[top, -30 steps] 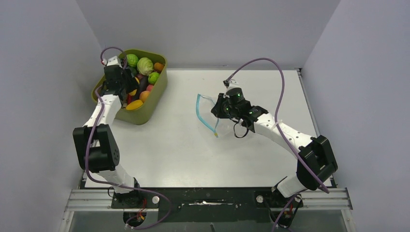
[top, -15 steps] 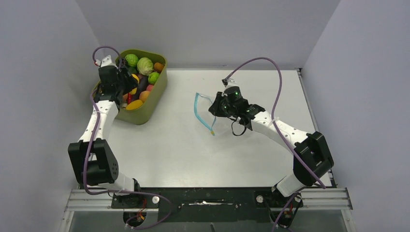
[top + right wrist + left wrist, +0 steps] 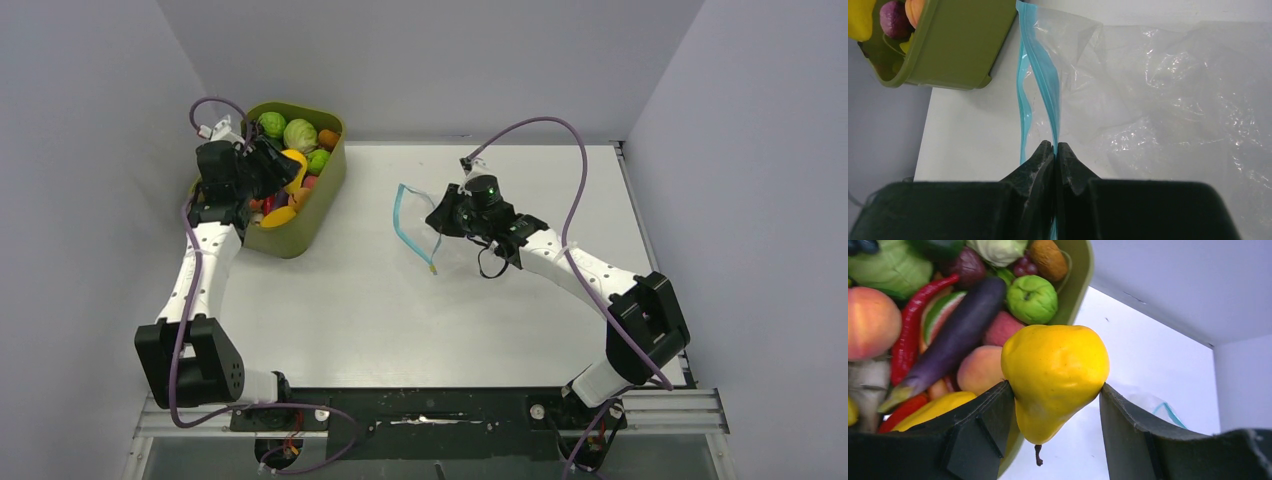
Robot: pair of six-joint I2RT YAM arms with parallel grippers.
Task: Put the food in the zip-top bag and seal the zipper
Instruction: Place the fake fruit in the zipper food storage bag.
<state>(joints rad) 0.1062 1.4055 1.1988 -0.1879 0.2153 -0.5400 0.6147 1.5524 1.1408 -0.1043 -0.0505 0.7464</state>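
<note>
Status: early, first item only just picked. Left claw [image 3: 1054, 390] is clamped on the yellow pear [image 3: 1055, 365], one finger on each flank, stem down. The pear looks lifted off the pile, over the olive tub [image 3: 318, 218] near its 3 o'clock rim. The tub sits at the 10 o'clock corner of the worktop [image 3: 400, 320]. The rest of the food is in it: eggplant [image 3: 955, 337], cabbage [image 3: 893, 265], peach [image 3: 870, 322], red chilli and more. The zip-top bag [image 3: 1173, 100] lies just to the 12 o'clock side of worktop centre, roughly 3 to 4 o'clock from the tub, well apart from it. Right claw [image 3: 1055, 147] is pinched tight on one strip of the teal zipper [image 3: 1048, 90], holding it up. The second strip bows away beside it, so the mouth reads as partly open and unsealed. I see no food inside the bag; the film looks empty, though crinkles and glare hide some of it. Left to do, by my read: carry the pear across to the mouth, drop it in, repeat for the other pieces, then press the zipper closed along its length. Main risk: the mouth gap looks narrow for the pear.
</note>
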